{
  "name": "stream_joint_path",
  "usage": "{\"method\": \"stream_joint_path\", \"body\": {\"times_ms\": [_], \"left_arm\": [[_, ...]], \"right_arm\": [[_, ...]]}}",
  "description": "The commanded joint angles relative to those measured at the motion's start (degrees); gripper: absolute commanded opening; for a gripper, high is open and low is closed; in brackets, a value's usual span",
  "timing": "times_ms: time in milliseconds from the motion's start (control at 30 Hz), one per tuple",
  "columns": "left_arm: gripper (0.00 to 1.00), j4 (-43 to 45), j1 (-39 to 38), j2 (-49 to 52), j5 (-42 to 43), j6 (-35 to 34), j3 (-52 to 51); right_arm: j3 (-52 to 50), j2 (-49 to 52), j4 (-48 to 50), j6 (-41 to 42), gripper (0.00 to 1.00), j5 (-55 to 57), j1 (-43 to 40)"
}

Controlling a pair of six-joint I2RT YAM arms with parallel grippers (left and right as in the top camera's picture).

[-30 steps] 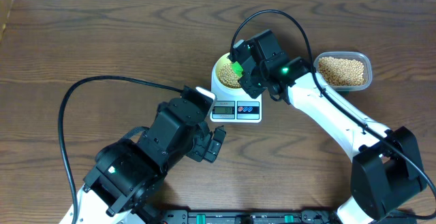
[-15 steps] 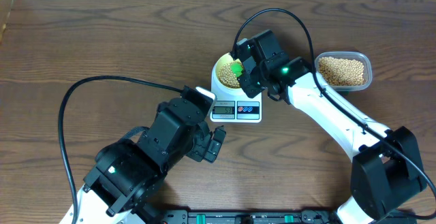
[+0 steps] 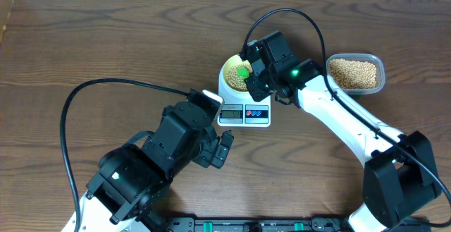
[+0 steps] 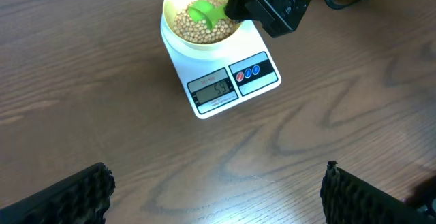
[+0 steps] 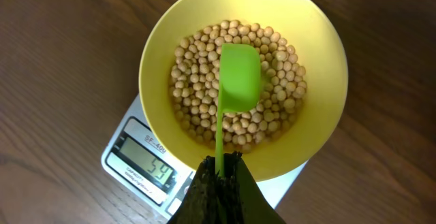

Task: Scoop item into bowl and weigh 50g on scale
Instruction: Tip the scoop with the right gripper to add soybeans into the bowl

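Observation:
The pale-yellow bowl (image 5: 320,54) sits on the white scale (image 5: 129,163) and holds many tan beans (image 5: 197,81). The scale's display (image 5: 151,166) reads 59. My right gripper (image 5: 219,171) is shut on the handle of a green scoop (image 5: 240,74), whose cup is turned over above the beans in the bowl. In the overhead view the bowl (image 3: 229,68), scale (image 3: 243,114) and right gripper (image 3: 255,68) are at centre. My left gripper (image 4: 216,197) is open and empty over bare wood in front of the scale (image 4: 231,91).
A clear plastic tub (image 3: 355,73) with more beans stands to the right of the scale. The right arm (image 3: 338,112) reaches over from the front right. A black cable loops over the table at the left (image 3: 67,119).
The green scoop has shifted slightly over the bowl with the right gripper. The left arm has not moved.

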Motion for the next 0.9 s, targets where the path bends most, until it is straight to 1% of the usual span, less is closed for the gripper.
{"method": "stream_joint_path", "body": {"times_ms": [0, 300, 567, 867], "left_arm": [[0.99, 0.02, -0.04, -0.04, 0.33, -0.33, 1.14], [0.99, 0.02, -0.04, -0.02, 0.33, -0.33, 1.14], [0.99, 0.02, -0.04, -0.02, 0.33, -0.33, 1.14], [0.99, 0.02, -0.04, -0.02, 0.33, -0.33, 1.14]], "right_arm": [[-0.02, 0.50, -0.04, 3.52, 0.01, -1.22, 0.17], [0.00, 0.39, 1.73, 9.46, 0.01, -3.41, -1.57], [0.11, -0.31, 3.41, 13.88, 0.01, -14.19, -5.62], [0.11, -0.31, 3.37, 13.94, 0.01, -26.16, -10.58]]}}
